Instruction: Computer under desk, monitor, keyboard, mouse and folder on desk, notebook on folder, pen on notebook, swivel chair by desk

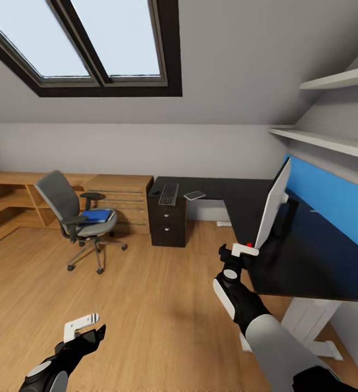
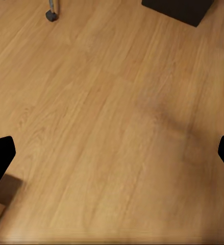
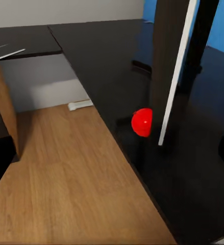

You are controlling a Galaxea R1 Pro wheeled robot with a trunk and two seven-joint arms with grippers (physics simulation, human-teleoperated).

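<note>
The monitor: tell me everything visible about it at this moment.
The monitor is seen nearly edge-on in the head view: a thin wide panel with a light grey-white back, tilted, its dark neck behind it over the black desk. It sits near the desk's front edge. The right tool is at its lower corner; it does not grip the panel. A red marker shows there.

Black desk [image 1: 304,261], blue folder [image 1: 96,215] (grey swivel chair [image 1: 65,204]), wood floor [image 1: 146,305]

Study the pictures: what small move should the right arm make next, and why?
Probably keep the right gripper open and draw it back. The monitor looks to stand upright on the desk, so that step seems done, while the folder lies on the swivel chair.
</note>
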